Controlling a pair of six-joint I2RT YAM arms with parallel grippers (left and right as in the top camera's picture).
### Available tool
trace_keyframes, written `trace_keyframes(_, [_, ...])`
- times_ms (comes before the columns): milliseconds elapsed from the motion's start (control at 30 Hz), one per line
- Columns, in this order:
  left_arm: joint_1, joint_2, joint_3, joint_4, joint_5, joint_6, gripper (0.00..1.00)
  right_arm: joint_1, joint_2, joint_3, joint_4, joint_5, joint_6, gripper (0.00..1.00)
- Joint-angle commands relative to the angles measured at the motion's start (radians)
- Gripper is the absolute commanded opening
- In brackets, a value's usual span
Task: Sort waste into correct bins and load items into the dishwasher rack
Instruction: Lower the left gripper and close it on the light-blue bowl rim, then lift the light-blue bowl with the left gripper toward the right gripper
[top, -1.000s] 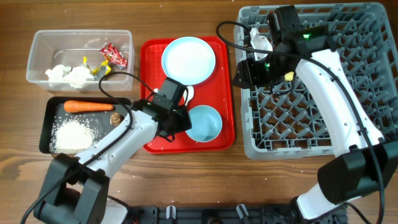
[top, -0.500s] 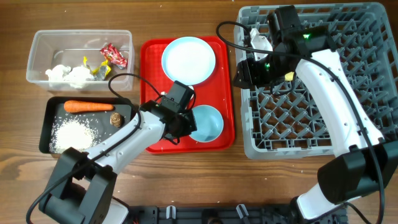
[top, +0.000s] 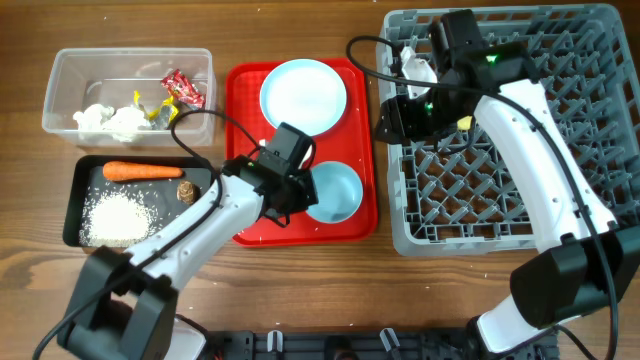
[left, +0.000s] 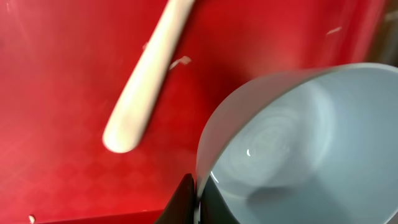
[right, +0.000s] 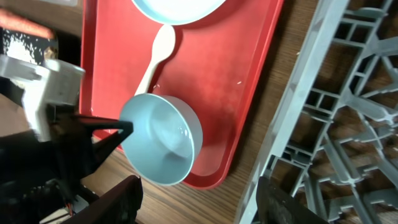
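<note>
Dishwasher rack (top: 450, 200) hogs the right side, thin strip of bare wood before the red tray (top: 245, 130). Light-blue bowl (top: 335, 195) is in the tray's front-right corner, left gripper (left: 196, 196) pinched tight on its rim. Right gripper (right: 199, 199) is partly open, empty.

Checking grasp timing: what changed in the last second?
The left claw moved right to the light-blue bowl on the red tray and shut on its rim, shifting it slightly. The right arm, plate and spoon stayed put.
</note>
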Motion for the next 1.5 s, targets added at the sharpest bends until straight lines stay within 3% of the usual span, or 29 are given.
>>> trace_keyframes(0, [0.002,-0.049,0.048,-0.003,-0.010,0.019,0.04,0.057,-0.012,0.020,0.000,-0.019,-0.032,0.61])
trace_keyframes(333, [0.008,-0.050,0.091,-0.036,-0.009,0.035,0.04,0.174,-0.008,0.016,0.006,0.074,-0.030,0.61])
trace_keyframes(533, [0.011,-0.050,0.133,-0.079,-0.009,0.072,0.04,0.192,0.010,0.015,0.007,0.226,0.002,0.61])
trace_keyframes(1000, [0.074,-0.098,0.158,-0.106,0.134,0.072,0.04,0.192,0.014,-0.020,0.041,0.155,0.021,0.56])
trace_keyframes(1467, [0.074,-0.100,0.158,-0.108,0.138,0.072,0.04,0.192,0.014,-0.147,0.154,0.138,0.023,0.48])
